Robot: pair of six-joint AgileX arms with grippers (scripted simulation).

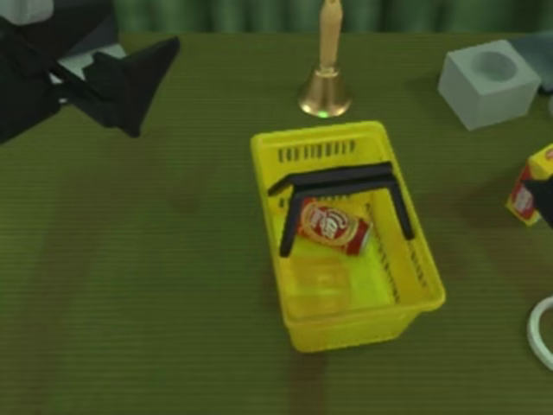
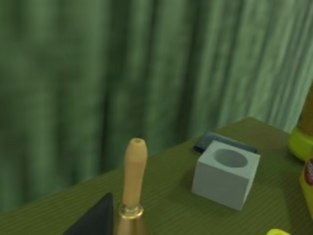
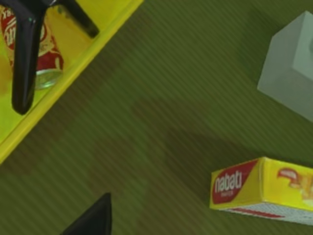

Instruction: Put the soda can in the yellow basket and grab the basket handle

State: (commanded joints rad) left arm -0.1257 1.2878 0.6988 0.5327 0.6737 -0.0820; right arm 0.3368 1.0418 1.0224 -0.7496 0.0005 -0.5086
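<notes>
The bench (image 1: 130, 285) carries the yellow basket (image 1: 406, 320) at its middle, and the soda can (image 1: 333, 226) already lies on its side inside it, toward the far half, under the raised basket handle (image 1: 339, 181). So the first step looks done, and the grasp on the handle is what remains. My left gripper (image 1: 138, 82) hangs at the far left corner, well apart from the basket; I cannot tell whether its fingers are released or clenched. My right arm sits at the right edge beside the yellow-and-red carton (image 1: 527, 186), its fingers likewise not readable. A grey block (image 1: 488, 82) and a brass bell (image 1: 325, 86) stand beyond the basket. Next, one gripper should reach over the crossbar, fingers apart, and close round it.
</notes>
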